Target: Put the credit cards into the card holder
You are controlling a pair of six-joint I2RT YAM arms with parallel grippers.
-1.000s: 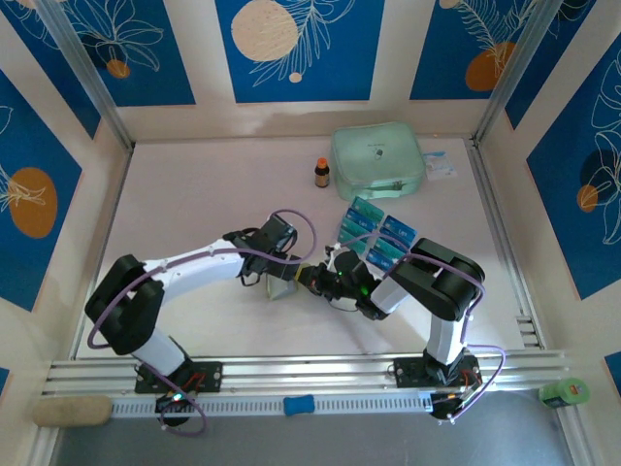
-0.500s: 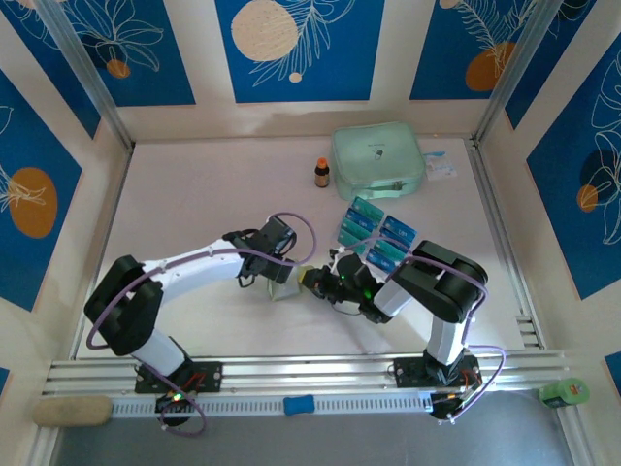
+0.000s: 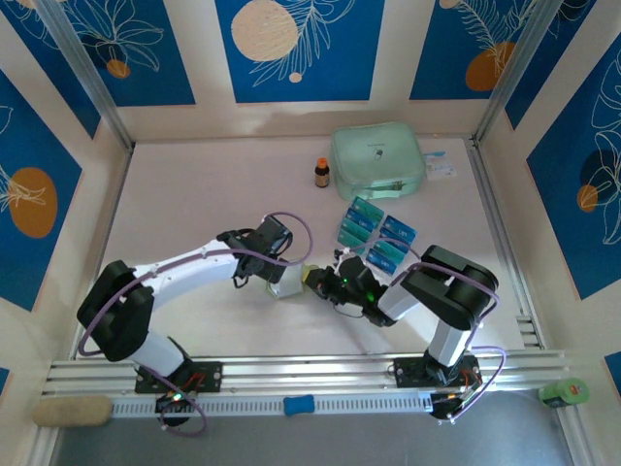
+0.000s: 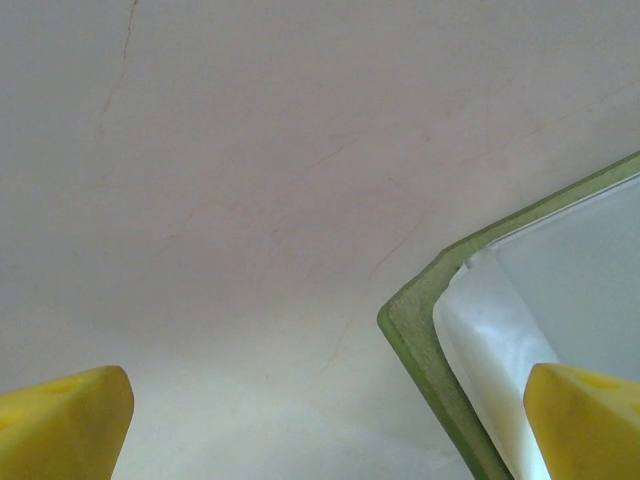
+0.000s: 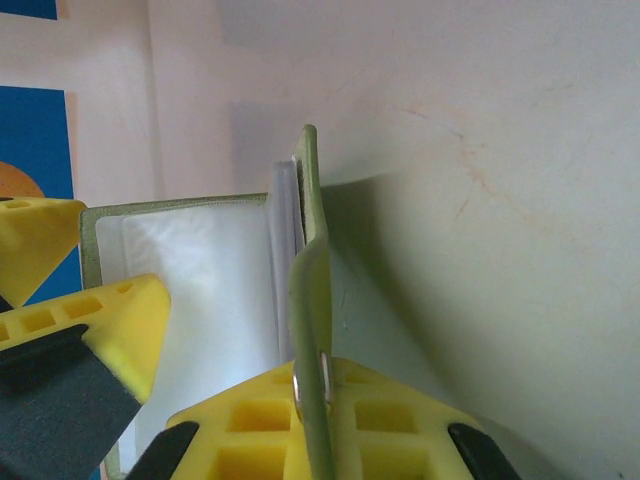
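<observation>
At worktop (image 3: 194, 194) centre, the right gripper (image 3: 311, 280) pinches the card holder (image 3: 288, 284) flap open, left gripper (image 4: 325, 425) wide. Credit cards (image 3: 376, 234) lie at 1 o'clock from it — apparently none loaded yet.

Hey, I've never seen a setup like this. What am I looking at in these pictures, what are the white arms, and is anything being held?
These are two robot arms bolted at the near edge of a table. One picture looks down from above; the other two come from a camera on each wrist, so the yellow pieces are fingers. On the table lie teal credit cards, a mint-green zip case and a small brown bottle. The right tool is pinched shut on a flap of the olive-green card holder, keeping it upright. The left tool is wide open at the holder's corner, holding nothing.
</observation>
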